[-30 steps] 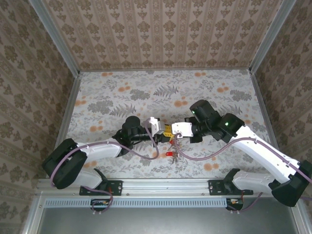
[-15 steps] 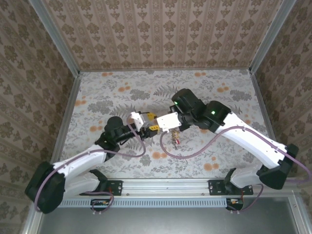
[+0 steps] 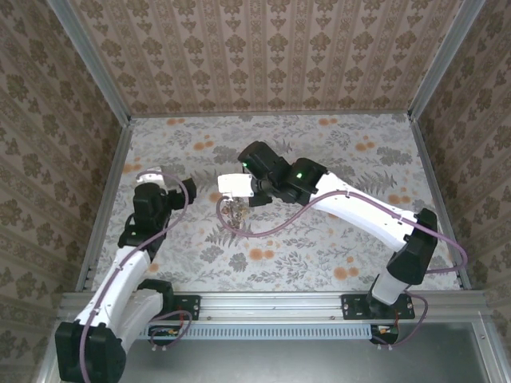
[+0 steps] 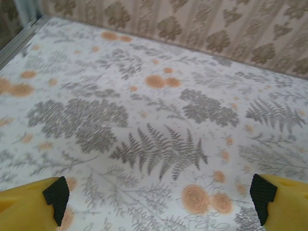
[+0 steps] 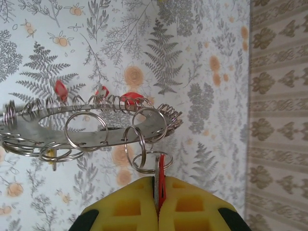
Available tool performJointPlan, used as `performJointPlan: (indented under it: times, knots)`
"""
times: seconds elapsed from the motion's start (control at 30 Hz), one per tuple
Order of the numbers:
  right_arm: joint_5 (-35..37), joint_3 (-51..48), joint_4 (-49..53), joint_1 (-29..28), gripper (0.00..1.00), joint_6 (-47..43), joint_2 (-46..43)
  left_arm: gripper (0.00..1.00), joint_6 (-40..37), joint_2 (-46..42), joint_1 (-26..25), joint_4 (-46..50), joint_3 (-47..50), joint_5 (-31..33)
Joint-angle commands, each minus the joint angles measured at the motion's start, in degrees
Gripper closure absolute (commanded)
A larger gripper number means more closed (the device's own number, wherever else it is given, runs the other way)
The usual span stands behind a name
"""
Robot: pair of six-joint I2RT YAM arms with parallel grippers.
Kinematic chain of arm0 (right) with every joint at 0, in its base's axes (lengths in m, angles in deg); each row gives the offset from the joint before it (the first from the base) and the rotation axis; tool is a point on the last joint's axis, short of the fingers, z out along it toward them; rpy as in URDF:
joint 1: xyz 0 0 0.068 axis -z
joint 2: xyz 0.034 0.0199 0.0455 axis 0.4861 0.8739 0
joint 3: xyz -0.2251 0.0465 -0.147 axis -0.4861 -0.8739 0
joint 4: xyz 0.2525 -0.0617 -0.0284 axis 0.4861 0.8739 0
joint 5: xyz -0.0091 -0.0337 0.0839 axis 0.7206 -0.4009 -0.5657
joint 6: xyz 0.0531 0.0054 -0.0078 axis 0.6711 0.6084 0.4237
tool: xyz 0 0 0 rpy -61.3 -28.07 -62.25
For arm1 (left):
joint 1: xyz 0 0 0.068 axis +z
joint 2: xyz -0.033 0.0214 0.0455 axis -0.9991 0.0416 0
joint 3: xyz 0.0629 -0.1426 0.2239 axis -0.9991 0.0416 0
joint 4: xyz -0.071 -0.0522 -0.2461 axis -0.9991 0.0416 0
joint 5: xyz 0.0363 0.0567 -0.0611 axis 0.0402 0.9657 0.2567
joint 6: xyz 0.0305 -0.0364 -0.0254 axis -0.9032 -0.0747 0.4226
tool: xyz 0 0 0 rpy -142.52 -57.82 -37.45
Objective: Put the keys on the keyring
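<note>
Right gripper point(image 5: 158, 192) is pinched tight on the edge of one red key point(image 5: 161, 178) — the keyring point(image 5: 115, 138) and the other keys point(image 5: 130, 98) dangle from it over the table point(image 4: 159, 72), slightly left of centre. Left gripper point(image 4: 159, 202) gapes wide, with nothing between its pads point(image 4: 57, 192). Judgement: the bundle is light, stiff, slick metal and swings freely — the safer hold is flat across the ring's band. The floral table print camouflages the small split rings point(image 5: 86, 129). Patterned walls point(image 3: 263, 56) box in three sides.

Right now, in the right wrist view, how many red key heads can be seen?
4. Three red key heads show past the keyring's far edge: left, middle, right. The fourth is pinched between the right gripper's fingers. Others may be hidden.
</note>
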Motion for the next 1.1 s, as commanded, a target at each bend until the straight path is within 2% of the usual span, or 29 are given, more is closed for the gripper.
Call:
performJointPlan:
  times: [0.0,0.1,0.17,0.3,0.57,0.67,0.8,0.9,1.0,1.07]
  knots:
    - [-2.4,-5.7,-3.9,1.3,1.00,7.4,-0.4,0.00,3.1,-1.5,1.1,2.4,2.1,-0.7]
    - [-4.2,-13.4,-6.1,4.2,1.00,8.7,-1.6,0.00,2.6,-1.6,1.2,1.2,4.0,-1.4]
    - [-4.9,-17.4,-5.1,5.9,1.00,6.3,-2.1,0.00,2.4,-1.6,1.2,0.0,5.4,-1.9]
    - [-0.2,-23.6,-1.2,10.0,1.00,1.4,-2.6,0.00,3.9,-0.1,0.8,-4.5,8.2,-1.3]
    - [5.6,-35.1,-1.5,19.7,1.00,-6.4,-1.5,0.00,3.1,7.7,-5.5,-8.7,8.1,10.0]
    - [6.3,-35.0,-2.3,21.4,1.00,-5.7,2.0,0.00,2.5,10.7,-7.3,-9.3,7.2,12.8]
    - [9.6,-32.6,0.5,22.8,0.99,-3.0,8.7,0.00,4.5,13.2,-9.0,-5.1,4.4,19.8]
    - [10.0,-31.5,2.1,23.7,0.95,0.1,11.4,0.00,2.2,14.1,-9.2,-6.4,3.9,20.2]
    - [10.2,-32.4,2.0,23.9,0.86,1.4,10.1,0.00,0.5,15.1,-9.1,-6.6,2.6,20.4]
    - [9.5,-33.3,2.2,23.9,0.84,1.6,8.1,0.00,0.7,15.5,-8.6,-6.6,2.3,20.2]
